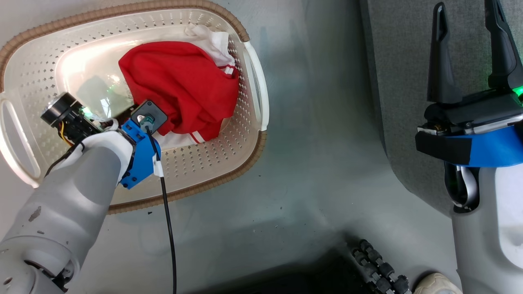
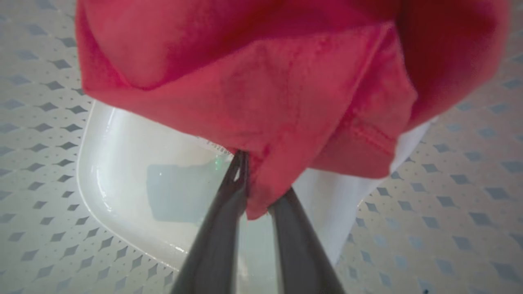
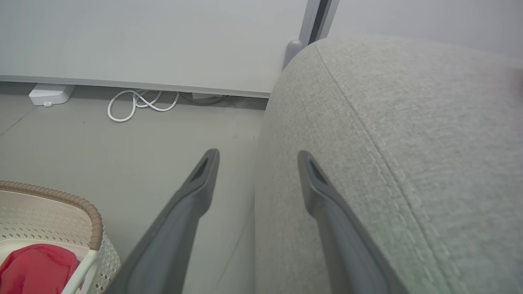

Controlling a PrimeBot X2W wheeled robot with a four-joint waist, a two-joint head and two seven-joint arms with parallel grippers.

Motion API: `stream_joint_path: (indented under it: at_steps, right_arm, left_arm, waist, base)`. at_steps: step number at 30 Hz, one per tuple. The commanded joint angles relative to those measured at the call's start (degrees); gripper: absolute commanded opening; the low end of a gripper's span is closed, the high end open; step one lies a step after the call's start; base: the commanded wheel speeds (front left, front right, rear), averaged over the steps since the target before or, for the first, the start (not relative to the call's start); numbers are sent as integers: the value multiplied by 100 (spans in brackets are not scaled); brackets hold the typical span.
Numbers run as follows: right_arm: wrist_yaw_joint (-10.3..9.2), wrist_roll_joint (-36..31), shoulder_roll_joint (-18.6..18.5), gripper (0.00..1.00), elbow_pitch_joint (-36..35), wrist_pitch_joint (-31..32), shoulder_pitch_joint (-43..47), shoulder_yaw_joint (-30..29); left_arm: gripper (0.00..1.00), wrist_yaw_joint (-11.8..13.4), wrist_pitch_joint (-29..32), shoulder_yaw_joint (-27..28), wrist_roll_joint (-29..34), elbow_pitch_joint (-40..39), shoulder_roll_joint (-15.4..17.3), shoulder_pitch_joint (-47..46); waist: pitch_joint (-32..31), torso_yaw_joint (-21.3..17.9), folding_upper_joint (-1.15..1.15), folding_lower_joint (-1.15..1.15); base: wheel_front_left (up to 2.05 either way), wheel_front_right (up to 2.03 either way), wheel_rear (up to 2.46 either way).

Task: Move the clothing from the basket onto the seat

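Note:
The clothing [image 1: 184, 81], a bunched red garment with white trim, lies in the right half of the cream basket [image 1: 196, 163] on the floor. My left arm reaches down into the basket. In the left wrist view, my left gripper [image 2: 263, 175] has its two fingers drawn close together on a fold of the red clothing [image 2: 265, 81], just above the basket's glossy base [image 2: 122, 171]. My right gripper [image 1: 466, 6] hangs open and empty over the edge of the grey seat [image 1: 400, 81]. The right wrist view shows the gripper [image 3: 257, 154], the seat [image 3: 408, 143] and the basket [image 3: 61, 200].
A bare grey floor strip separates the basket from the seat. A black cable [image 1: 167, 228] trails from my left wrist. A ribbed black hose [image 1: 380, 265] and a shoe tip [image 1: 437, 283] sit at the bottom. White cable loops [image 3: 139, 104] lie by the wall.

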Motion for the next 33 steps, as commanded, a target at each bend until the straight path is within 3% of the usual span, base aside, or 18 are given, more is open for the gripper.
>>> stream_joint_path:
  at_steps: [1,10,23,28,33]
  right_arm:
    - [18,60,52,100,123,13,-46,16]
    - [18,61,79,100,172,12,-59,-50]
    - [11,22,2,100,236,5,80,-111]
    - [11,-4,-54,100,292,5,208,-170]
    - [11,-9,-93,100,370,5,335,-209]
  left_arm:
    - [0,14,6,-31,-14,13,50,-92]
    - [0,29,-297,-16,-116,16,-24,-26]
    - [0,-66,-858,97,-372,-146,-598,40]
    - [0,-12,-898,213,-431,-522,-775,129]
    - [0,136,-896,557,-450,-1262,-733,391]
  waist:
    - [10,-6,0,0]
    - [-96,38,0,0]
    - [-705,328,0,0]
    - [-1067,488,0,0]
    - [-1477,633,0,0]
  base:
    - [0,0,0]
    - [0,0,0]
    - [0,0,0]
    - [0,0,0]
    - [0,0,0]
